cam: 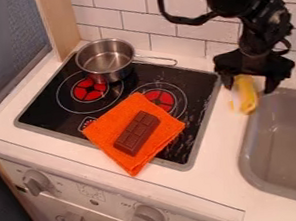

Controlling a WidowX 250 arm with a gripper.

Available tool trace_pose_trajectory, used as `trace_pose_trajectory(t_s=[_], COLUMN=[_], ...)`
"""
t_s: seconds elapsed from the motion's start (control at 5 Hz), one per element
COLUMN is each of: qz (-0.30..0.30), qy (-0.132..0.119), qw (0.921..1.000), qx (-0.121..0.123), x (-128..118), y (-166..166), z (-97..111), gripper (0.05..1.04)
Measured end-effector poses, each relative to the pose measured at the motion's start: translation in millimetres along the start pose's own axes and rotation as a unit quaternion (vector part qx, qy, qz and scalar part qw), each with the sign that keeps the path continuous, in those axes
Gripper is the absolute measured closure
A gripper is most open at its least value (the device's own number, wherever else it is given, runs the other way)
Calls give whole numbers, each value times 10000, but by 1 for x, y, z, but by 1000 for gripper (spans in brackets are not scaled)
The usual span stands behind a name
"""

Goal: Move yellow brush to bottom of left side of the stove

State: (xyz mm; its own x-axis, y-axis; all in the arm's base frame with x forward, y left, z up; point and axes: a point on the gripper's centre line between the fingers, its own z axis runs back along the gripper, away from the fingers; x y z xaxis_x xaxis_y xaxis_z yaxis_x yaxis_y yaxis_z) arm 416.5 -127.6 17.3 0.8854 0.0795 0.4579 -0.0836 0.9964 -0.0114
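gripper (249, 88): we see it wide, fingers astride the yellow brush (246, 94), presumably to grasp it | brush: beside the sink (264, 134)'s far-left corner | pan (110, 72): far left on the stove (45, 110), leaving us near-left room

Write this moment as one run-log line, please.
gripper: open around yellow brush | brush: by sink, not on stove | orange cloth: on stove, chocolate bar on top | pot: rear left of stove

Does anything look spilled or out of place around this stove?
Yes: the orange cloth lies askew over part of a burner and the stove's front edge, with a chocolate bar on it, an odd spot for both. Pale specks mark the stove's right side, possibly residue.
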Motion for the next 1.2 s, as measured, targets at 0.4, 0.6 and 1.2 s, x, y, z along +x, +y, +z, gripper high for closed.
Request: trace_pose_trajectory(t_s=[0.4,0.6,1.2], qz=[-220,-302,-253], qy=[130,152,147], qw=[9995,9993,9995], qx=[193,146,74], x=[-8,-12,-19], y=[-1,-2,1], z=[-6,-8,-3], gripper=[446,726,768])
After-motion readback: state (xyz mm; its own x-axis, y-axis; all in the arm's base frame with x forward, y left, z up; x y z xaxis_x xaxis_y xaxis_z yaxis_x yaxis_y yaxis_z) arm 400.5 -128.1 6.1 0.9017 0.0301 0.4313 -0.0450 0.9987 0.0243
